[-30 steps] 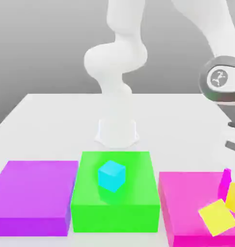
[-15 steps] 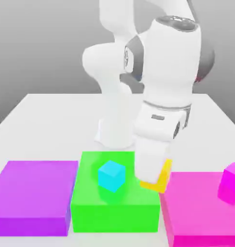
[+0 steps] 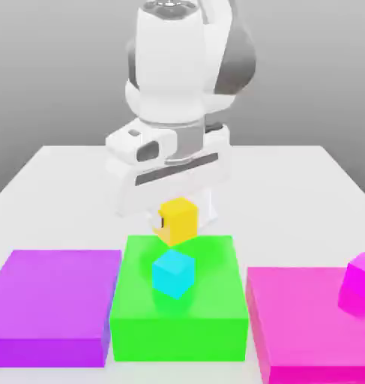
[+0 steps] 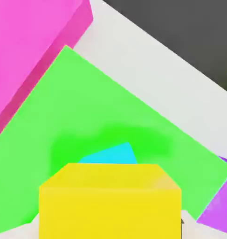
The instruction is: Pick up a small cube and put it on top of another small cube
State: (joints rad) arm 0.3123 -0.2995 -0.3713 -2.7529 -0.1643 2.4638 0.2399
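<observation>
1. Exterior view: we see the gripper (image 3: 175, 217) clamped on the yellow cube (image 3: 178, 220) — held just above the cyan cube (image 3: 173, 273) for stacking.
2. The cyan cube sits on the green block (image 3: 207, 315), central — an easy target.

The yellow cube (image 4: 110, 200) hides most of the cyan cube (image 4: 113, 154) in the hand view. The pink block (image 3: 312, 322) and purple block (image 3: 54, 304) run off the exterior view's edges.

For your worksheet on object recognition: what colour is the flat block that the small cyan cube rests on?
Bright green: the flat block under the cyan cube, clearest in the exterior view.
</observation>
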